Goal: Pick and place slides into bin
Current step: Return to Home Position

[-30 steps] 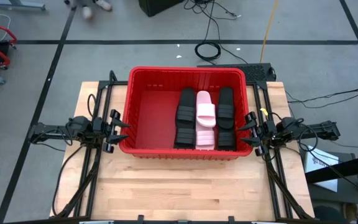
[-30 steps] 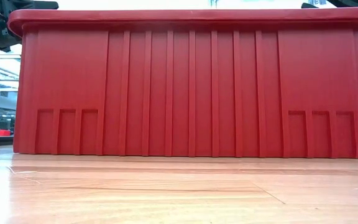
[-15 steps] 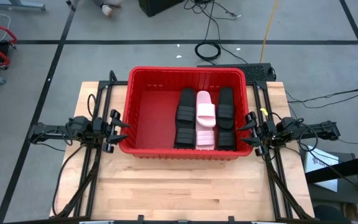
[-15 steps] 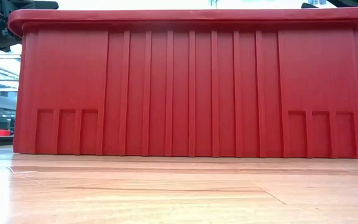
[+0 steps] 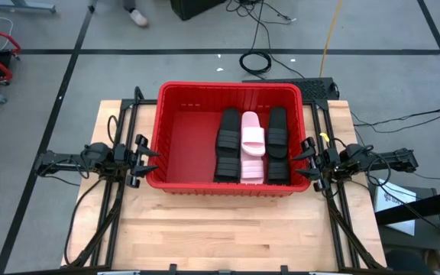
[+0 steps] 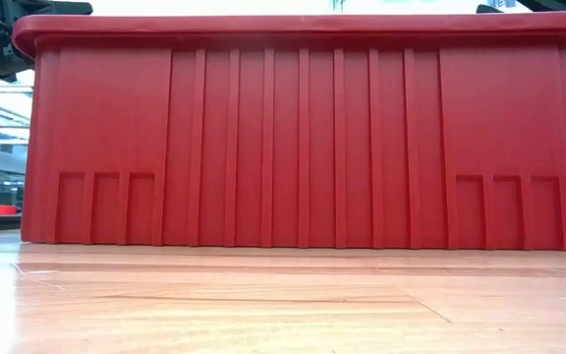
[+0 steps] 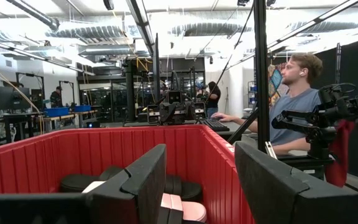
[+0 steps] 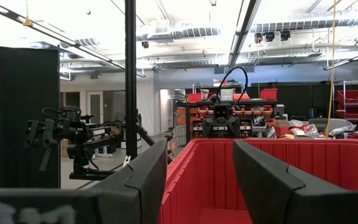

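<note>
The red bin [image 5: 182, 137] stands on the wooden table, its near wall [image 6: 303, 138] filling the low view. Inside, on the floor of its right half, the slides lie in three rows side by side: black [image 5: 228, 145], pale pink [image 5: 253, 147], black [image 5: 278, 143]. My left gripper [image 5: 150, 160] hangs open just outside the bin's left wall, pointing at it. My right gripper [image 5: 302, 160] hangs open just outside the right wall. In the left wrist view my left gripper [image 7: 197, 180] frames the bin's inside and the slides [image 7: 179, 202]. In the right wrist view my right gripper [image 8: 201, 174] frames the bin's rim [image 8: 328, 146].
Bare tabletop [image 5: 228, 229] stretches between the bin and the near edge. Black frame posts [image 5: 132, 103] stand at the table's sides. A person [image 7: 294, 106] sits at a desk beyond the right arm. Cables [image 5: 257, 59] lie on the floor past the far edge.
Both arms, the bin and the slides have kept still. On the floor beyond the table's far edge a person's foot has moved toward the right.
</note>
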